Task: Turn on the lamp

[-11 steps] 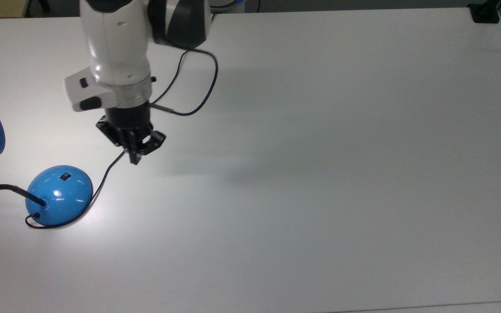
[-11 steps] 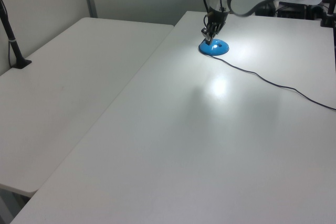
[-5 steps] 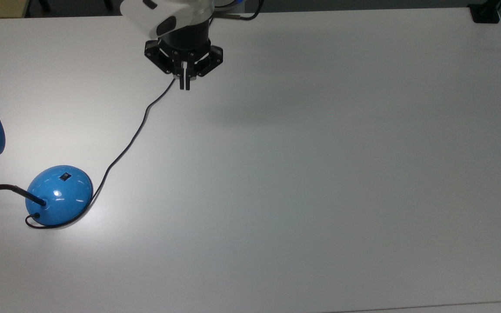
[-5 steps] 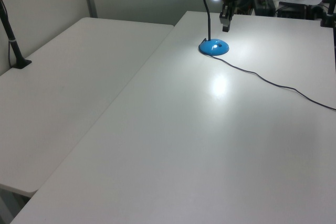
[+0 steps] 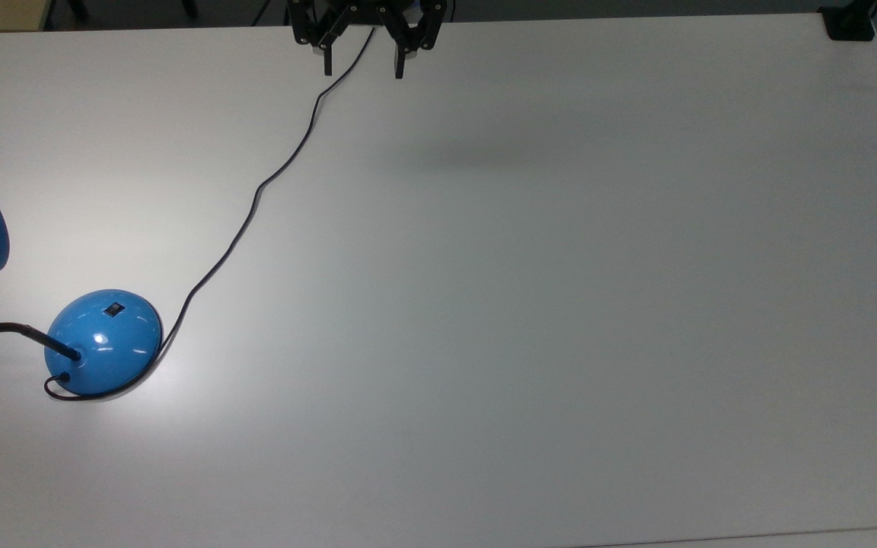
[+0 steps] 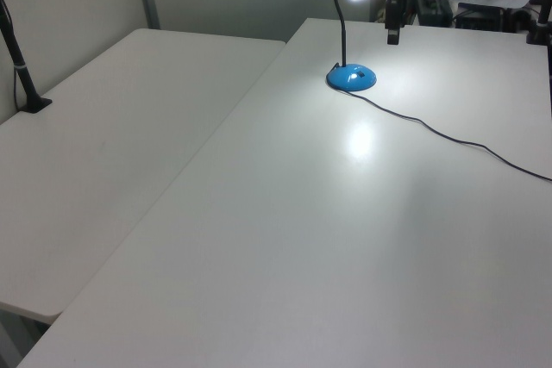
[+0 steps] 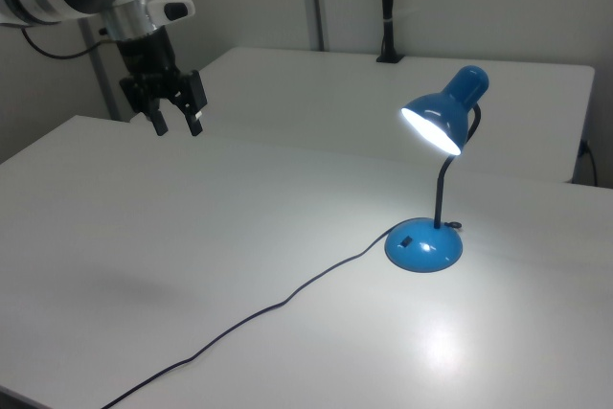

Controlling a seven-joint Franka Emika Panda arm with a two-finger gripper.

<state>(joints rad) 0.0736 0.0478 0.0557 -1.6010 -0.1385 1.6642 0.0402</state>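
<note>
Now look at your lamp (image 7: 429, 189): it is lit, the shade (image 7: 442, 112) glowing white on its open face in the right view, centre-right of the frame. Its blue dome base (image 5: 103, 341) sits low on the left of the top view, with the small black switch (image 5: 113, 309) on the upper part of the dome. You can see the black neck (image 7: 442, 192) rising from the base and bending up to the shade. In the left view the lamp stands at the top centre, and a bright pool of light falls on the white surface (image 6: 345, 239) just below the base.

Your tool (image 5: 362, 70) hangs at the top edge of the top view, a little left of centre, well apart from the base. Its two fingers stand clearly apart, with nothing held between them. In the right view you find the tool in the upper left of the frame, raised above the surface, fingers pointing down.

Follow the thin black cord (image 5: 256, 199): it curls around the base's lower edge in the top view, then runs up and to the right across the surface, passing between the spread fingers in the frame. In the right view it trails from the base down to the bottom left.
</note>
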